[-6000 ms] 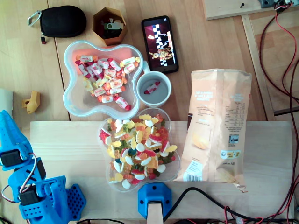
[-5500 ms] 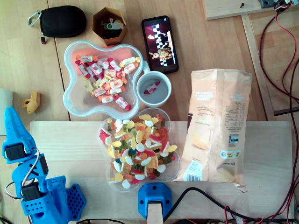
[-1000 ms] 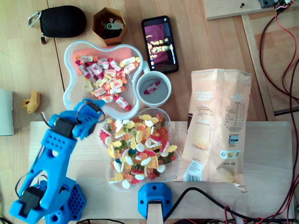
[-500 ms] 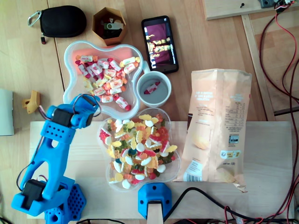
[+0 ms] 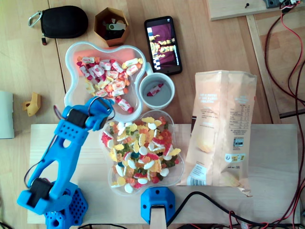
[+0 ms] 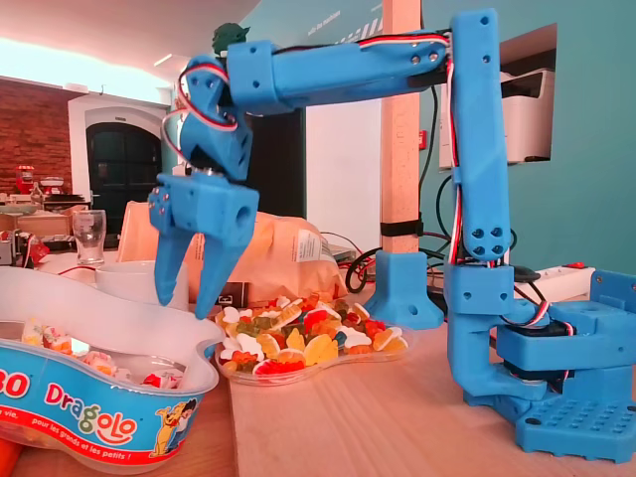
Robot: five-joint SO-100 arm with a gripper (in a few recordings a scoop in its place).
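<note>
The blue arm (image 5: 62, 152) hung its fingers (image 6: 223, 270) pointing down, moderately apart and holding nothing. They were over the near rim of the white tray (image 5: 70, 102), just beside the clear tray (image 5: 177, 172). To go down well there, I judged, the fingers needed to clear that rim and straddle one sweet, not a heap. The white tray, on the table (image 5: 43, 62), held many wrapped sweets (image 5: 108, 78). The clear tray was heaped with gummies (image 5: 140, 152). The cup (image 5: 141, 95) beside both held one wrapped sweet (image 5: 155, 89). The small wooden box (image 5: 98, 24) held a few items too small to identify.
</note>
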